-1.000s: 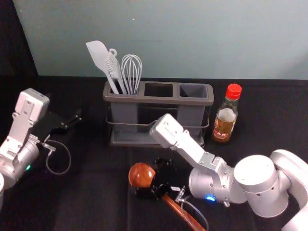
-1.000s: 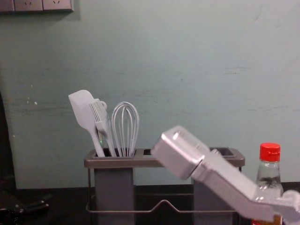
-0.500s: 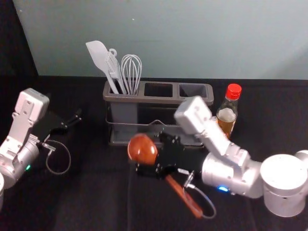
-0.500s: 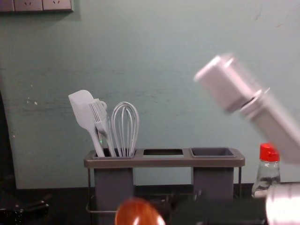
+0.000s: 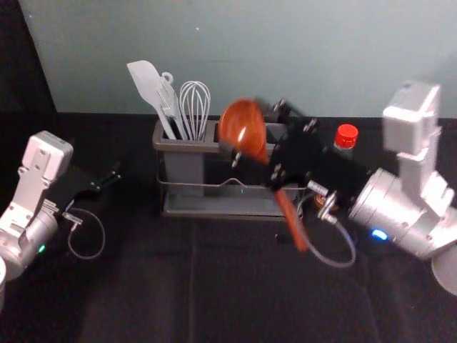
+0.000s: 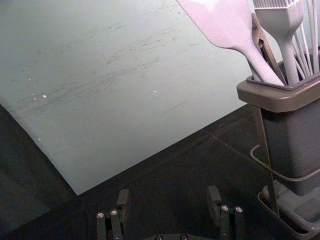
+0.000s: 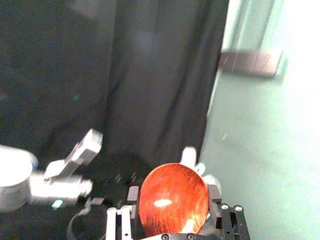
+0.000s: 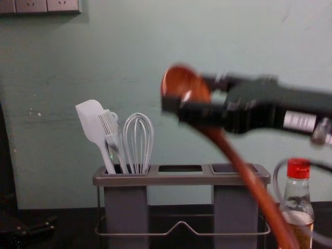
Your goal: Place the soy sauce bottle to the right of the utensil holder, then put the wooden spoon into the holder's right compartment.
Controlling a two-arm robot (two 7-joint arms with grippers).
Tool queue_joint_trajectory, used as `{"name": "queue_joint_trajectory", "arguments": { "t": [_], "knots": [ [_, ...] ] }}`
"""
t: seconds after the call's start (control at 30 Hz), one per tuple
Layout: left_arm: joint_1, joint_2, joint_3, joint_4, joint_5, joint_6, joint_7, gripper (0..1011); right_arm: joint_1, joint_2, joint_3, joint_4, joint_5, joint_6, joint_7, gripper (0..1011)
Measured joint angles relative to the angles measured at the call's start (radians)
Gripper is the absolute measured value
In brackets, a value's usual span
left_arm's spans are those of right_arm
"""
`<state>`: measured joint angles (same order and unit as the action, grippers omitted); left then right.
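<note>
Right gripper, right of centre in the chest view, its 2 fingers closed on the wooden spoon near the bowl; handle slants toward lower right. Left gripper, parked at the head view's left edge, fingers spread. The soy sauce bottle stands at lower right, beside the utensil holder. Likely faults, 2: the slanted handle may catch the right compartment's rim if lowered untilted; a sideways swing may topple the bottle. Whisk bounds the left; open room lies above, upper centre.
</note>
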<state>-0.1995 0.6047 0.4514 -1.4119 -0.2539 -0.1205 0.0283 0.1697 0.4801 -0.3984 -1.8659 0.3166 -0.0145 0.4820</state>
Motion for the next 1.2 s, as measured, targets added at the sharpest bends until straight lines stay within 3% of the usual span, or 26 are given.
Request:
{"name": "queue_joint_trajectory", "arguments": {
  "t": [0.13, 0.3, 0.4, 0.53, 0.7, 0.97, 1.2],
  "knots": [
    [0.0, 0.0, 0.0, 0.0, 0.0, 0.0, 0.0, 1005, 0.024, -0.012, 0.03, 0.009, 0.01, -0.069, -0.015, 838],
    [0.0, 0.0, 0.0, 0.0, 0.0, 0.0, 0.0, 1005, 0.075, -0.035, 0.043, 0.049, 0.011, -0.113, -0.019, 837],
    [0.0, 0.0, 0.0, 0.0, 0.0, 0.0, 0.0, 1005, 0.136, -0.059, 0.045, 0.106, 0.008, -0.13, -0.019, 837],
    [0.0, 0.0, 0.0, 0.0, 0.0, 0.0, 0.0, 1005, 0.185, -0.083, 0.039, 0.155, -0.006, -0.14, -0.024, 837],
    [0.0, 0.0, 0.0, 0.0, 0.0, 0.0, 0.0, 1005, 0.274, -0.137, 0.015, 0.265, -0.059, -0.166, -0.047, 838],
    [0.0, 0.0, 0.0, 0.0, 0.0, 0.0, 0.0, 1005, 0.361, -0.198, -0.008, 0.414, -0.118, -0.19, -0.064, 837],
    [0.0, 0.0, 0.0, 0.0, 0.0, 0.0, 0.0, 1005, 0.4, -0.234, -0.019, 0.508, -0.151, -0.203, -0.071, 837]
  ]
}}
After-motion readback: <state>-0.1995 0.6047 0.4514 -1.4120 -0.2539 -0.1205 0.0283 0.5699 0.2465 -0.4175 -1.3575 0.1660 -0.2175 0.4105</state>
